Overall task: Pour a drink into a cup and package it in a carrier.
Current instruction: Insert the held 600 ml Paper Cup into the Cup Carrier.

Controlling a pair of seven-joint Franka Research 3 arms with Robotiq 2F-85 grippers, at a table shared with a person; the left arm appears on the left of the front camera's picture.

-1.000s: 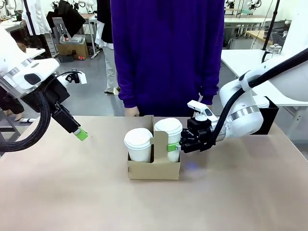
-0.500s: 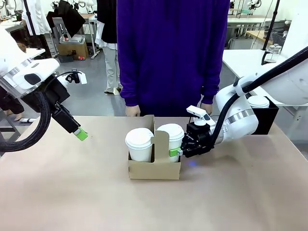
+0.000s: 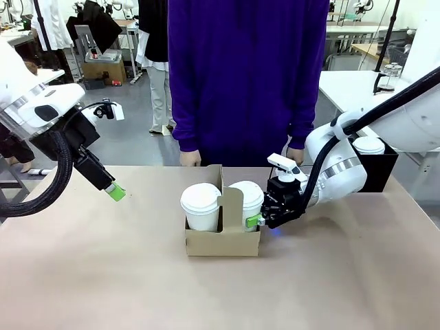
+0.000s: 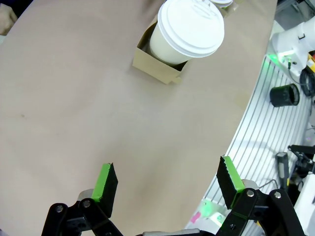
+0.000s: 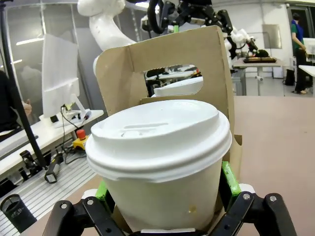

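R gripper (image 3: pixel 259 221) open around lidded cup (image 3: pixel 245 204), seated in carrier (image 3: pixel 221 237) right slot beside 2nd cup (image 3: pixel 202 206); L gripper (image 4: pixel 167 184) open, idle; only retreat left.

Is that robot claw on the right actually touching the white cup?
Not gripping it. In the right wrist view, the right gripper's green pads are open around the cup.
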